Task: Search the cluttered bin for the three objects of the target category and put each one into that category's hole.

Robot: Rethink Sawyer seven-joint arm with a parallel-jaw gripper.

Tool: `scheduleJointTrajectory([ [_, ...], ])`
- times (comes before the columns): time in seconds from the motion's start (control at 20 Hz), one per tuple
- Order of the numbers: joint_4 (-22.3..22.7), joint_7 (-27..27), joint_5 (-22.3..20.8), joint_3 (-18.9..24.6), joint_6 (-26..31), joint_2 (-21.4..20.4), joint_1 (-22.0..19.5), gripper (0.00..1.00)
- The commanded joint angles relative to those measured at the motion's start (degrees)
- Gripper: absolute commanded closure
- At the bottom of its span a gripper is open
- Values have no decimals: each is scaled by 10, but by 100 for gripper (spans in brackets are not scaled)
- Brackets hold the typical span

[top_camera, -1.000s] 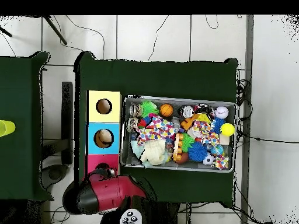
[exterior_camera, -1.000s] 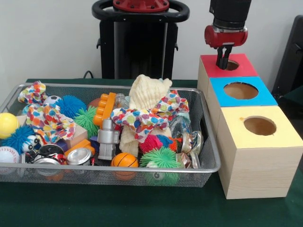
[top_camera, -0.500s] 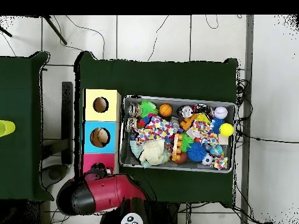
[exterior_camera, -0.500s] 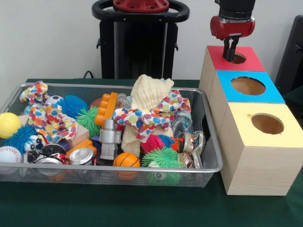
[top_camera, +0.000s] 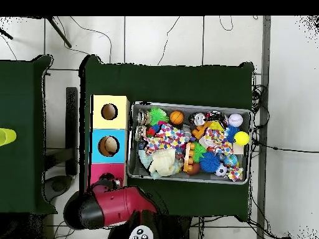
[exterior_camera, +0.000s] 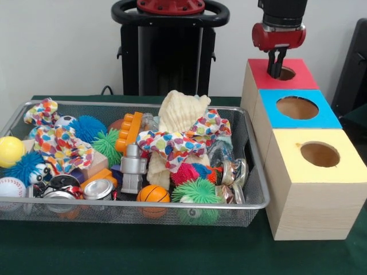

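while the wire-mesh bin (exterior_camera: 252, 197) on the left of the green worktop (exterior_camera: 172, 252) still brims with spiky rubber balls, a yellow ball (exterior_camera: 10, 150), an orange ball (exterior_camera: 151, 195), patterned cloth (exterior_camera: 180, 143) and dented cans, the jaws (exterior_camera: 276, 67) on the far right hang over the red box (exterior_camera: 275, 77), tips nearly together at its round hole with nothing seen between them. i'd lift straight up before swinging left, clearing the wooden box edges. which category is wanted is unclear.

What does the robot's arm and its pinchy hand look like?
The arm is shiny red with black rounded ends. Its gripper has a black cylinder on top, a fat red collar under it, and two thin dark fingers poking down.
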Motion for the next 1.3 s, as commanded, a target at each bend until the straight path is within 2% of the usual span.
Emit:
scheduleJointTrajectory([
  [0.05, -15, 85, -39, -78, -29, 3, -13, 100],
  [0.1, -12, 81, -33, -79, -2, -4, -12, 100],
  [0.15, -8, 79, -33, -73, -10, -3, -16, 100],
  [0.2, -10, 79, -37, -67, -41, 8, -22, 100],
  [0.3, -17, 73, -30, -89, 42, -17, -1, 100],
  [0.35, -9, 70, -30, -70, 10, -11, -18, 100],
  [0.4, -7, 70, -37, -49, -51, 13, -39, 100],
  [0.5, -11, 65, -27, -71, 29, -14, -18, 100],
  [0.55, -9, 63, -23, -69, 46, -25, -16, 100],
  [0.65, -5, 69, -31, -36, -45, 17, -44, 100],
  [0.7, -14, 73, -29, -55, -27, 13, -25, 100],
  [0.75, -32, 81, -32, -104, 33, -6, 19, 100],
  [0.8, -65, 98, -46, -168, 72, -3, 76, 100],
  [0.85, -89, 118, -54, -219, 76, 17, 122, 100],
  [0.9, -105, 135, -51, -249, 71, 42, 153, 100],
  [1.0, -123, 156, -34, -286, 70, 78, 195, 100],
  [1.3, -125, 158, 17, -298, 29, 125, 221, 100],
])
